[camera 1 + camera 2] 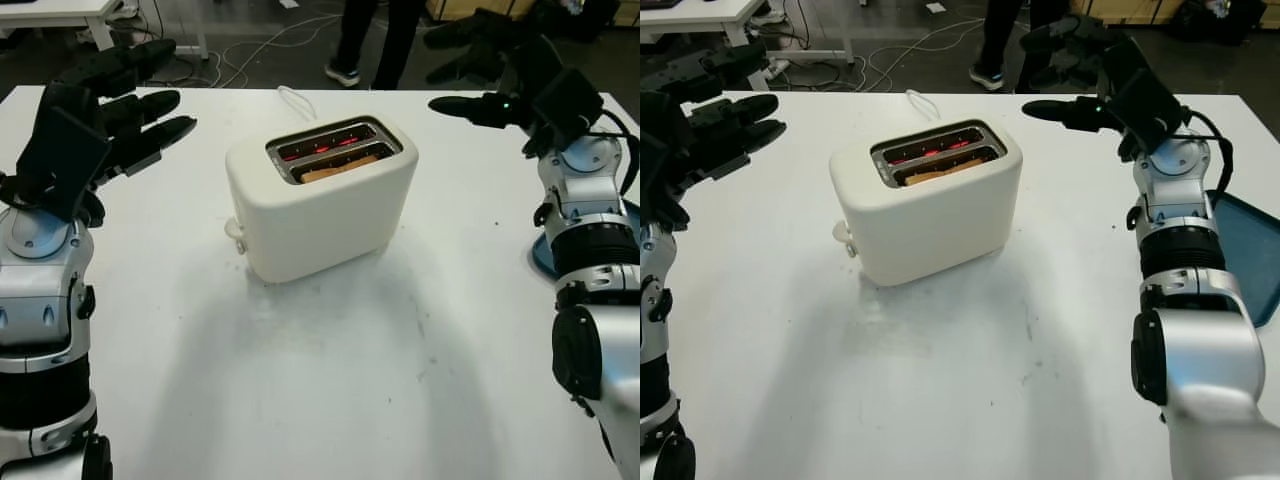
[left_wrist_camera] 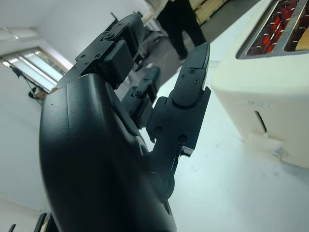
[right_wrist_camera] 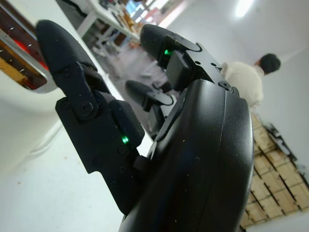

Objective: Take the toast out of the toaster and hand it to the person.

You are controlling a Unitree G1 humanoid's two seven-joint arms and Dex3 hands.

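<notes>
The toaster (image 1: pixel 320 195) stands near the middle of the counter (image 1: pixel 300 380), closer to the far edge than to the near one, with its lever end turned toward my left side. The toast (image 1: pixel 338 168) sits in the nearer of the two slots, its top edge just below the slot rim; the farther slot glows red inside. A white cord (image 1: pixel 295 102) runs from behind the toaster toward the far edge of the counter.

My left hand (image 1: pixel 120 110) is raised above the counter near its left edge, well apart from the toaster and to the side of it. It is open and holds nothing.

My right hand (image 1: pixel 1080 75) is raised above the far right part of the counter, also well apart from the toaster. It is open and holds nothing.

The toast lies between the two hands, lower than both, and neither hand touches it or the toaster.

A blue tray (image 1: pixel 1250 255) lies at the right edge of the counter, beside my right arm. A person (image 1: pixel 370 35) stands on the floor beyond the far edge.
</notes>
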